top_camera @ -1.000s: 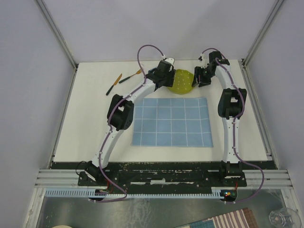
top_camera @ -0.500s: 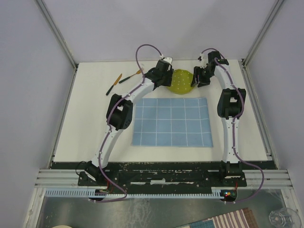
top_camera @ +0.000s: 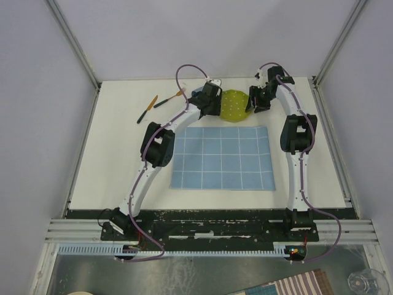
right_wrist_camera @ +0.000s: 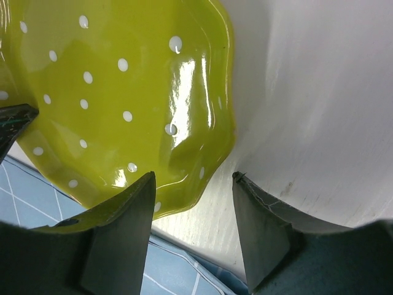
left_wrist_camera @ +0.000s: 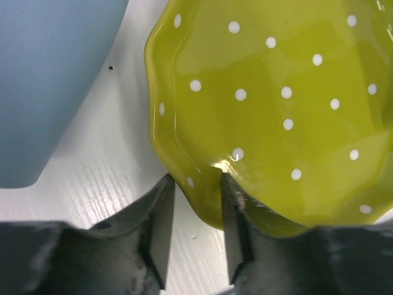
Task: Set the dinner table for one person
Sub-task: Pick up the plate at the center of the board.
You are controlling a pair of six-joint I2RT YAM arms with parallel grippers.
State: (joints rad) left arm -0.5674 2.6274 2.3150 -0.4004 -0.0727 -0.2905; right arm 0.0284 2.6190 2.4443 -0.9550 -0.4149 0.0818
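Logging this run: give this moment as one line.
left gripper: straddles plate rim; right gripper: open at plate edge; plate: not yet on cloth

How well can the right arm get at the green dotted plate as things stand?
Probably yes: the right gripper is open astride the green dotted plate at its rim, with nothing between.

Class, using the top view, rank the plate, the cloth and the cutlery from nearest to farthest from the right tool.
1. Plate: right beside the right tool, on its left.
2. Cloth: nearer the arm bases, in the middle.
3. Cutlery: far off to the left, at the back.
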